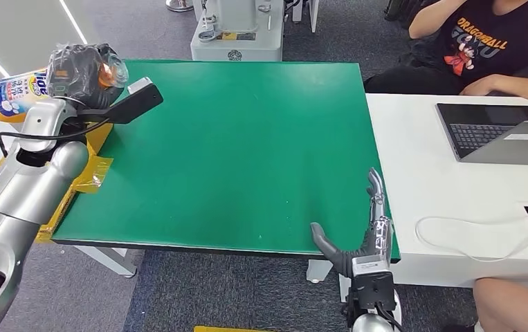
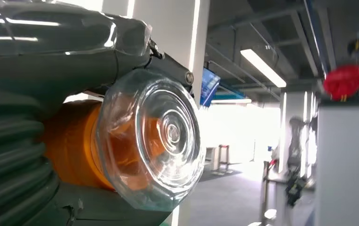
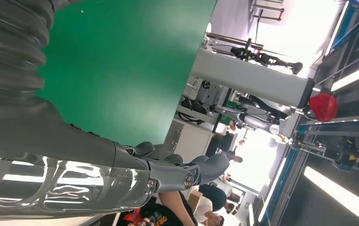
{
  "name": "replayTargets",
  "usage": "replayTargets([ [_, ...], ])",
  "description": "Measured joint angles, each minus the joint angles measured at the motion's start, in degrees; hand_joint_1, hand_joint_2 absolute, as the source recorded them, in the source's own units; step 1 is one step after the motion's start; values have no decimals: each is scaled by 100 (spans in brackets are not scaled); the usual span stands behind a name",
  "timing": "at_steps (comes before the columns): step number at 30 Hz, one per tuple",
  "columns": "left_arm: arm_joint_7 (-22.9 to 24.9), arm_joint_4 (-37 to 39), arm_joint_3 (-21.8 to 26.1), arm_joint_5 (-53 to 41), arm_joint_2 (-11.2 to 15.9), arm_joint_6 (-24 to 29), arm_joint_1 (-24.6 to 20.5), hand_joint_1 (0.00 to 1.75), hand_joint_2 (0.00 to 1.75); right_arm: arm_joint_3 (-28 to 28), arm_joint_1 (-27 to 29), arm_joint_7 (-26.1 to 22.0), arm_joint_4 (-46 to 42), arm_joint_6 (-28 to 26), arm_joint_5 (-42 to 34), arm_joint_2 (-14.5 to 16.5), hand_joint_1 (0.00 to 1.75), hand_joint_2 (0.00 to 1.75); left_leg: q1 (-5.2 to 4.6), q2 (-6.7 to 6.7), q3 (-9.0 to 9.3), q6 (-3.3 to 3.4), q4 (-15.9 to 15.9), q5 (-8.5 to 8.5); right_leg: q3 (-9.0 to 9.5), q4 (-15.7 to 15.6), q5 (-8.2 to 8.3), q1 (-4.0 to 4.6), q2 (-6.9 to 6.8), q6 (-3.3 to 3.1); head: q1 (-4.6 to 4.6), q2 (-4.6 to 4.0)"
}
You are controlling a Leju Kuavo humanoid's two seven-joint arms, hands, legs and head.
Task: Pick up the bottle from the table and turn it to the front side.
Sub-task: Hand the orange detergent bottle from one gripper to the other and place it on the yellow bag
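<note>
A robot stands at a rectangular table covered with a flat green mat [image 1: 240, 152], seen from its own head camera looking forward and down. Its left hand [image 1: 81, 72], wrapped in a clear plastic cover, is raised above the table's far left corner and grips an orange plastic bottle with a white and blue label [image 1: 15, 93]. The bottle lies roughly on its side in the air, off the mat, one end pointing left past the table edge. The left wrist view looks along the bottle [image 2: 121, 146] end on: a clear, ribbed round end faces the camera, orange showing through it, and the grey covered hand [image 2: 50, 61] closes over and around it (how each finger lies under the cover cannot be told). A silver left arm [image 1: 25, 180] rises from the lower left, with a black flat wrist part [image 1: 133, 104] jutting toward the mat.

The right hand [image 1: 365, 235] is held up over the near right corner of the mat, holding nothing, its dark fingers [image 1: 375, 190] stretched forward close together and the grey thumb [image 1: 323, 242] spread out to the left. The right wrist view shows the same hand [image 3: 177, 169] beside the green surface.

To the right stands a white table [image 1: 427, 173] with an open grey laptop [image 1: 503, 135] and a thin white cable [image 1: 468, 235]. A seated person in a black printed T-shirt [image 1: 486, 45] leans an arm on it.
</note>
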Motion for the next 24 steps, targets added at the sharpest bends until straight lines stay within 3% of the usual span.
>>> replayTargets([
  [10,38,917,-419,-671,-466,-176,-22,175,175,-11,55,45,-178,111,0,0,0,175,0,4,0,0,1,0,0,-1,2,0,3,-2,0,0],
  [24,-35,1332,-512,-763,-731,-208,8,175,175,-32,80,56,-252,153,6,0,0,175,0,2,-1,0,0,0,-1,-1,2,0,2,-2,1,0],
])
